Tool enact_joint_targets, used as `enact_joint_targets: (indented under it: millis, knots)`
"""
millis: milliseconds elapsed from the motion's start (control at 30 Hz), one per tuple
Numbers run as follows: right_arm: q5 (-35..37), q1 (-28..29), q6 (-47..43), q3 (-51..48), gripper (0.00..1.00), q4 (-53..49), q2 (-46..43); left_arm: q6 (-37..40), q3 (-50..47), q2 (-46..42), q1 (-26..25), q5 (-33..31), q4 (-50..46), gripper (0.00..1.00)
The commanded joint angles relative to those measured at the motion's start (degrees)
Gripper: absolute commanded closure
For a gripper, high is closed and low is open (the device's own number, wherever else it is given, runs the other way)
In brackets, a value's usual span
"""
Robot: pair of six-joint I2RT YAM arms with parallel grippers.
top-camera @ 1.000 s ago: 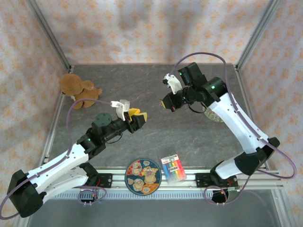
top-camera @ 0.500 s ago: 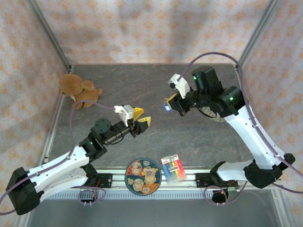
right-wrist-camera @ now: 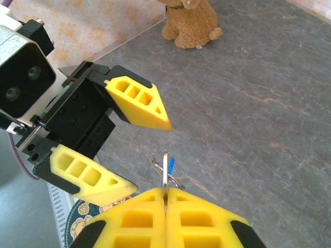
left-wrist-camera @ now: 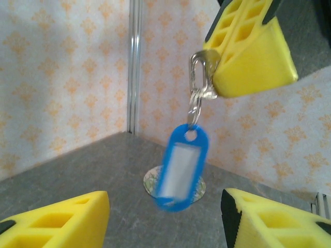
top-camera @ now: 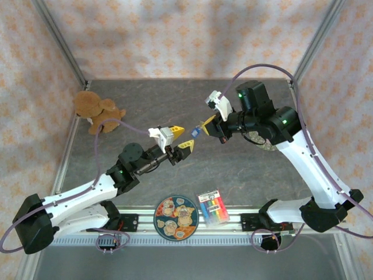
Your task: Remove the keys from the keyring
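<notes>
The right hand (top-camera: 206, 124) is raised off the counter (top-camera: 245, 169), just toward 12 o'clock from the middle of the top view. Its fingers are pressed together on the metal of the keyring (left-wrist-camera: 196, 70), so the bunch hangs free in the air where the other arm can reach it. The keys (left-wrist-camera: 207, 92) sit right at that pinch. From the right wrist they appear as a thin silvery sliver seen edge-on, and I cannot tell key from ring there.

The blue tag (left-wrist-camera: 179, 168) dangles toward 6 o'clock below the pinch, tilted and a little blurred.

The left hand (top-camera: 181, 137) reaches in from 7 o'clock with its fingers (right-wrist-camera: 138, 105) spread to either side of the tag, touching nothing. My guess is that one hand is anchoring the ring so the other can grip and work a key off.
</notes>
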Motion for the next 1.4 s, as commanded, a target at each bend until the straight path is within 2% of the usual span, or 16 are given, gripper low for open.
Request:
enact_joint_targets:
  millis: [0,400,867,1233,1367]
  knots:
    - [-2.7,0.5,2.0,-1.0,1.00,2.8,-1.6,2.2,3.1,1.6,-0.8,0.1,5.4,0.40]
    - [-5.4,0.5,3.6,-2.4,1.00,4.8,-2.5,3.7,7.1,7.0,-1.5,2.0,7.1,0.40]
    - [-6.2,0.5,4.4,-3.6,1.00,6.4,-3.9,4.7,10.1,9.2,-1.9,3.1,6.7,0.46]
    - [-6.1,0.5,4.4,-3.8,1.00,6.5,-4.6,5.1,10.4,9.4,-2.4,2.8,6.7,0.61]
    - [-6.1,0.5,4.3,-3.9,1.00,6.7,-5.0,4.9,10.1,9.2,-2.5,2.7,7.1,0.62]
